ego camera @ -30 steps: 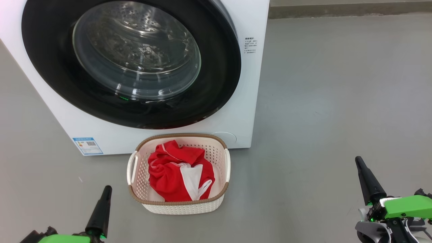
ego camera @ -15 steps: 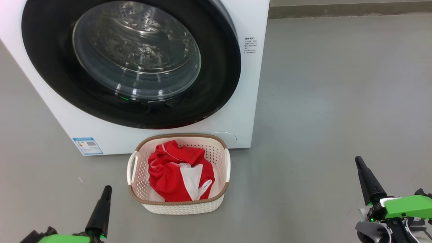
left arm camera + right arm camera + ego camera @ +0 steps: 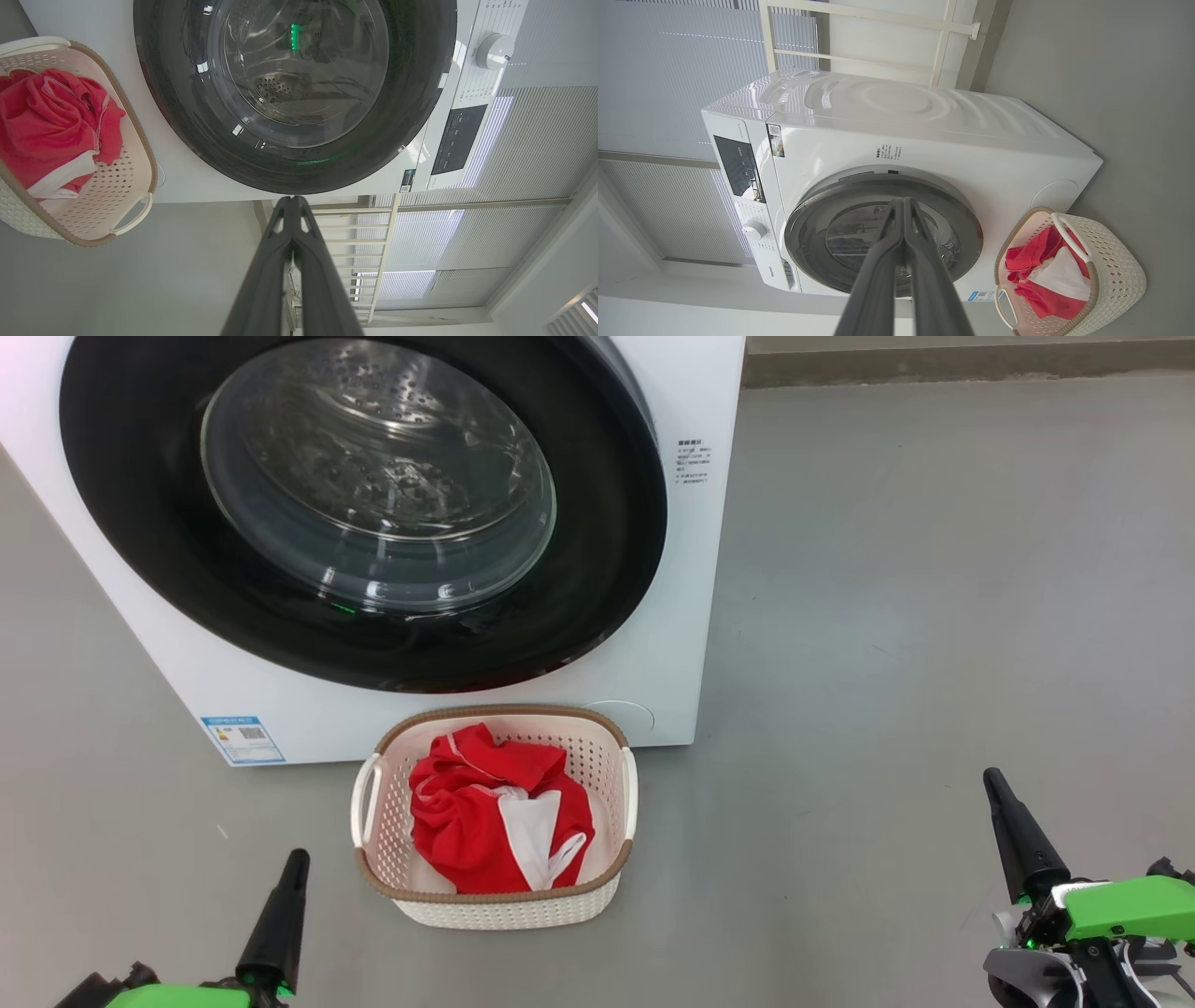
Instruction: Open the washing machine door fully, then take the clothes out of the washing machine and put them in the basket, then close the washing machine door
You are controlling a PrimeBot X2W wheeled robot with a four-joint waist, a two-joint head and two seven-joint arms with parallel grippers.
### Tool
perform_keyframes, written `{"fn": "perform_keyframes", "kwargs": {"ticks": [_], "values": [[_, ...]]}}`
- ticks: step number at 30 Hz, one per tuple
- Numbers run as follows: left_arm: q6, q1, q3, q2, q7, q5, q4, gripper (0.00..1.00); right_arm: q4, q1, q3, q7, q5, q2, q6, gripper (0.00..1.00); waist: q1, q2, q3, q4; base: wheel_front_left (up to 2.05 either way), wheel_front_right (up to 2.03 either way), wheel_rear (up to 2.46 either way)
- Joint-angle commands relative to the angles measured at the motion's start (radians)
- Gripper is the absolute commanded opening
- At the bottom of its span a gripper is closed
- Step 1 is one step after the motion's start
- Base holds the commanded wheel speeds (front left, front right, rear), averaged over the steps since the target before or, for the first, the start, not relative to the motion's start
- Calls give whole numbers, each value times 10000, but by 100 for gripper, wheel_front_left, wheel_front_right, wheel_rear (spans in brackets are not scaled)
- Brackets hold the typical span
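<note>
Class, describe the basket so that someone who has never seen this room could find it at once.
Start at the big white washing machine on the grey floor. In front of it, below the round black door, sits the basket. It alone is cream, perforated and brown-rimmed, holding red and white clothes.

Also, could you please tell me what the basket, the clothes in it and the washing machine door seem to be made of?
Basket: apparently moulded plastic, matte cream, with punched holes and a brown woven-look rim.
Clothes: soft red and white fabric, matte, crumpled into folds.
Washing machine door: glossy black rim, probably plastic, around a clear bulging window, likely glass, both showing sharp reflections.
</note>
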Motion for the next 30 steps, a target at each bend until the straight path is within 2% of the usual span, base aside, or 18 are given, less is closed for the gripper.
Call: {"fn": "perform_keyframes", "kwargs": {"ticks": [1, 30], "values": [[-71, -402, 350, 106, 45, -66, -208, 0, -248, -414, 158, 57, -30, -71, -7, 0, 0, 0, 0, 0, 0, 0, 0], [-71, -401, 349, 106, 44, -66, -208, 0, -246, -418, 111, 94, -69, -39, -7, 0, 0, 0, 0, 0, 0, 0, 0]]}}
